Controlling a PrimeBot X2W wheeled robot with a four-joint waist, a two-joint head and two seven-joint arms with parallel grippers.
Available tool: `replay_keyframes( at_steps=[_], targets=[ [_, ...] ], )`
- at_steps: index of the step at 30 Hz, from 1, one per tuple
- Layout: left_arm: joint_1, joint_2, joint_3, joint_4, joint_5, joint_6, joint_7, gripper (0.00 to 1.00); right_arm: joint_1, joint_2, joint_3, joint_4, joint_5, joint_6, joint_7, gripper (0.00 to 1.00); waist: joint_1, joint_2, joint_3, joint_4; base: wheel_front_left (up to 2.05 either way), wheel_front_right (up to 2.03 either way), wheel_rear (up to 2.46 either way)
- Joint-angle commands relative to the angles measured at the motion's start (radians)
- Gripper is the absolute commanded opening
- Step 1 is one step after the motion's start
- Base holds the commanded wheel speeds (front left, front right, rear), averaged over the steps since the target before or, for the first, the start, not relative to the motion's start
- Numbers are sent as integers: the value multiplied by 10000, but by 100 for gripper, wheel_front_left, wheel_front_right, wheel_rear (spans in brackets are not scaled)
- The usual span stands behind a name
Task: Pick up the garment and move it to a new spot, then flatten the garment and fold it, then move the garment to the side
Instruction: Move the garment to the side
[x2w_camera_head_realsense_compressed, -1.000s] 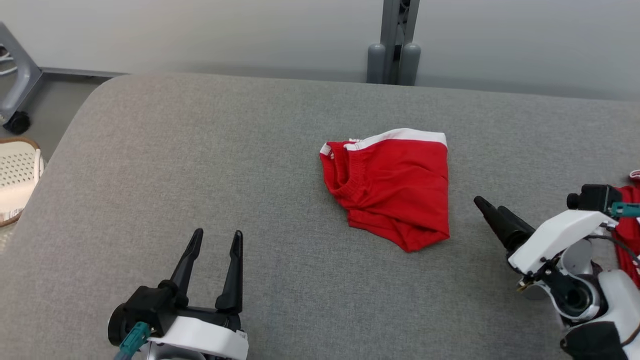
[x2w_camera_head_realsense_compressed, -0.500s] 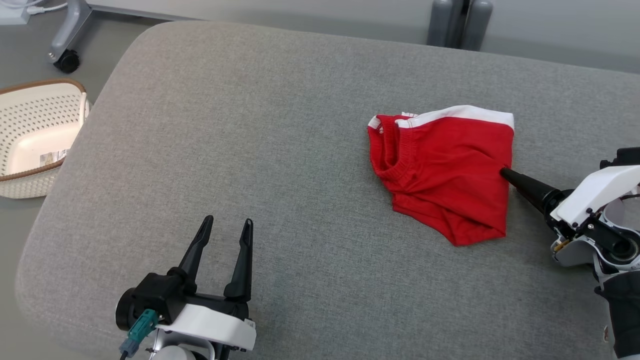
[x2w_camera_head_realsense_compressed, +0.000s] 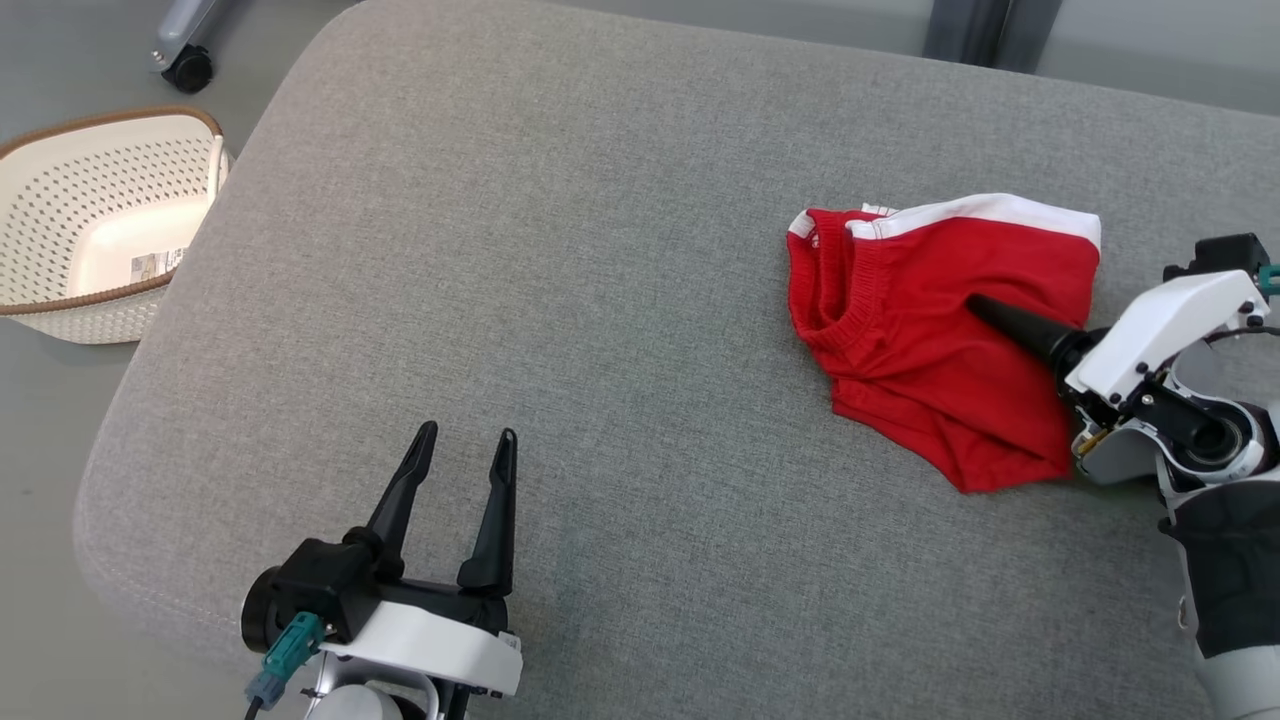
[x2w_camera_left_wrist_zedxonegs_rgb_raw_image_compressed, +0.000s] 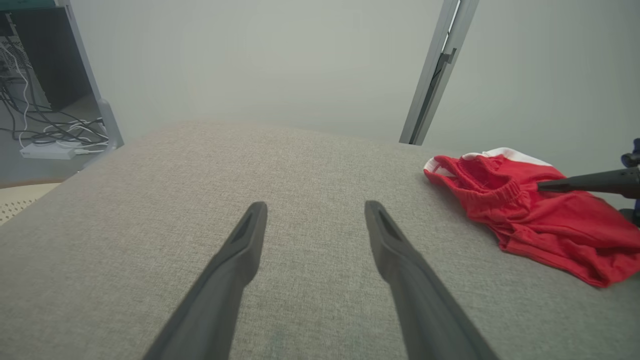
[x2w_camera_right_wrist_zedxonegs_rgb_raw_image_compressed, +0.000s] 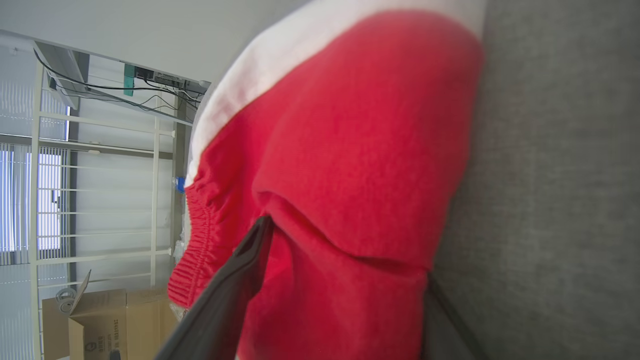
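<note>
The right end effector (x2w_camera_head_realsense_compressed: 990, 312) has slid further onto the red shorts (x2w_camera_head_realsense_compressed: 930, 340), fingers spread wide, one on top. The left end effector (x2w_camera_head_realsense_compressed: 468, 445) stays spread, empty.

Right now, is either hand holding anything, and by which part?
Nothing is held. The right hand stands open around the side edge of the red fabric shorts; the left hand is open and empty.

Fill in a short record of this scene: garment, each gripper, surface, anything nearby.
Garment: red shorts, white band, crumpled on the cushion's right side
Right gripper: open, jaws straddling the shorts' edge, not yet closed
Left gripper: open, over bare cushion
Surface: grey fabric cushion
Nearby: white perforated basket, beyond the cushion's left edge
</note>
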Motion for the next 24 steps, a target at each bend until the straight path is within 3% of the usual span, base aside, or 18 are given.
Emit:
replay_keyframes(
  at_steps=[1,9,10,12,19,24],
  targets=[
    [-205,31,-18,-26,-39,41,-31,100,-11,122,31,210,-31,6,-40,100,0,0,28,30,0,0,0],
    [-257,31,-150,10,-124,109,-31,100,-297,140,310,556,-217,6,-197,100,0,0,101,159,0,0,0],
    [-246,31,-161,21,-126,111,-31,100,-285,114,352,552,-230,6,-226,48,0,0,94,174,0,0,0],
    [-238,31,-162,27,-115,128,-31,100,-250,49,442,498,-223,5,-354,0,0,0,69,191,0,0,0],
    [-216,31,-26,8,-31,92,-31,100,-90,-276,1144,19,-215,6,-995,0,0,0,-209,-68,0,0,0],
    [-271,31,113,32,96,35,-31,100,102,-552,2041,-598,-300,6,-1163,0,0,0,-497,-621,0,0,0]
  ],
)
